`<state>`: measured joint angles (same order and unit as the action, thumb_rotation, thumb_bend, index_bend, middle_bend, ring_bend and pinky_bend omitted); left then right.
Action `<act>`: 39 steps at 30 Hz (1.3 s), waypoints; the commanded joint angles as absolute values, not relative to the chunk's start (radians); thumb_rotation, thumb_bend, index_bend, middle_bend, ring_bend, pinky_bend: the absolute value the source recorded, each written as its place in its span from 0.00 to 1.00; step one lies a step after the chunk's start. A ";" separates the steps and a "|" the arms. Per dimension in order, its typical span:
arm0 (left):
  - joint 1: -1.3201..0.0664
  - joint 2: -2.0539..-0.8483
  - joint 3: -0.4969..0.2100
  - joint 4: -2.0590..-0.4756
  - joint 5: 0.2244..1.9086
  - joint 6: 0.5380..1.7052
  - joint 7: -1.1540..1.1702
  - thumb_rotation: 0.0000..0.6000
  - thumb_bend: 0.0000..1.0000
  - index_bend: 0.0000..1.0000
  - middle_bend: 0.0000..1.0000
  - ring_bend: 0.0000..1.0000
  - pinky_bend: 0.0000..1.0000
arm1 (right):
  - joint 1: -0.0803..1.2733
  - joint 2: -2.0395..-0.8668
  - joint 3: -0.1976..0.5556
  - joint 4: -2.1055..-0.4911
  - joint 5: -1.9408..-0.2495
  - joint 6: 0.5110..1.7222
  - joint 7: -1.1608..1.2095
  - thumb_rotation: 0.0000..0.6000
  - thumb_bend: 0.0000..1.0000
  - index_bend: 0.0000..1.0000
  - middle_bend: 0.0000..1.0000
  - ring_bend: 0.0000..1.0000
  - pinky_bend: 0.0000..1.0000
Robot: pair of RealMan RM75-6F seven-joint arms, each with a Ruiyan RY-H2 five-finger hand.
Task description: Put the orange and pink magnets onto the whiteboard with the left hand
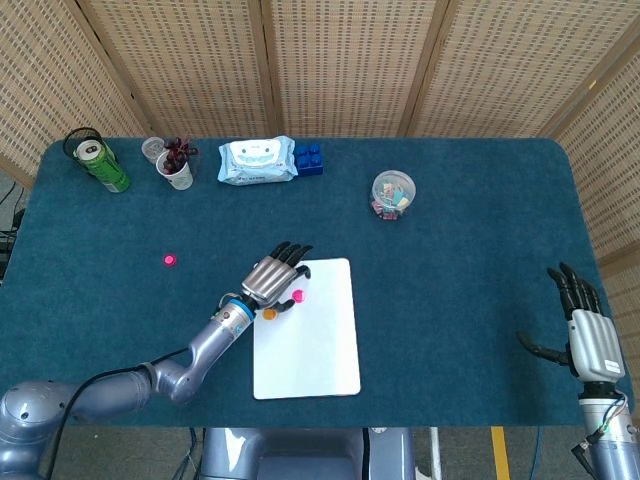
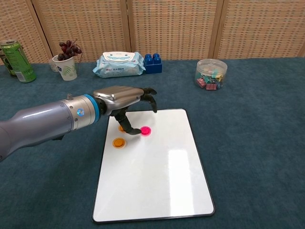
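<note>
The whiteboard (image 1: 312,345) (image 2: 157,171) lies flat at the front middle of the table. Near its top left corner sits a pink magnet (image 1: 297,296) (image 2: 146,130). One orange magnet (image 1: 268,313) (image 2: 118,142) lies on the board just left of it. A second orange magnet (image 2: 122,128) peeks out under my left hand. My left hand (image 1: 275,278) (image 2: 125,97) hovers over that corner, fingers spread and raised, thumb tip right beside the pink magnet. Another pink magnet (image 1: 169,261) lies on the cloth to the left. My right hand (image 1: 586,330) rests open at the right edge.
Along the back stand a green can (image 1: 100,165) (image 2: 16,61), a white cup (image 1: 177,170) (image 2: 66,66), a wipes pack (image 1: 257,160) (image 2: 119,64), a blue block (image 1: 308,158) (image 2: 153,63) and a clear jar of clips (image 1: 392,194) (image 2: 211,74).
</note>
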<state>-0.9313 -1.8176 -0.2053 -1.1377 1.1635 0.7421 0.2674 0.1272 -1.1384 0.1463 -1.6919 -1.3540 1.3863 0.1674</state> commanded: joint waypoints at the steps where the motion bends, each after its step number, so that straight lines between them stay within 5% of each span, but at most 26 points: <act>1: -0.931 -1.809 -0.206 -1.147 1.156 0.743 0.271 1.00 0.29 0.23 0.00 0.00 0.00 | 0.128 -1.137 0.146 -1.692 -1.353 1.385 0.168 1.00 0.26 0.00 0.00 0.00 0.00; 12: -0.861 -1.678 -0.193 -1.225 1.169 0.836 0.248 1.00 0.35 0.24 0.00 0.00 0.00 | 0.128 -1.136 0.145 -1.694 -1.355 1.385 0.167 1.00 0.26 0.00 0.00 0.00 0.00; 17: -0.811 -1.615 -0.173 -1.220 1.161 0.858 0.214 1.00 0.37 0.32 0.00 0.00 0.00 | 0.127 -1.137 0.145 -1.695 -1.356 1.387 0.165 1.00 0.26 0.00 0.00 0.00 0.00; 39: -0.679 -1.633 -0.119 -0.819 1.199 0.780 -0.133 1.00 0.39 0.35 0.00 0.00 0.00 | 0.128 -1.138 0.144 -1.700 -1.352 1.386 0.147 1.00 0.26 0.00 0.00 0.00 0.00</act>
<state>-0.6828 -1.6253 -0.1217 -0.8287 1.1911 0.7874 -0.1220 0.1280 -1.1382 0.1439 -1.6999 -1.3525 1.3865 0.1469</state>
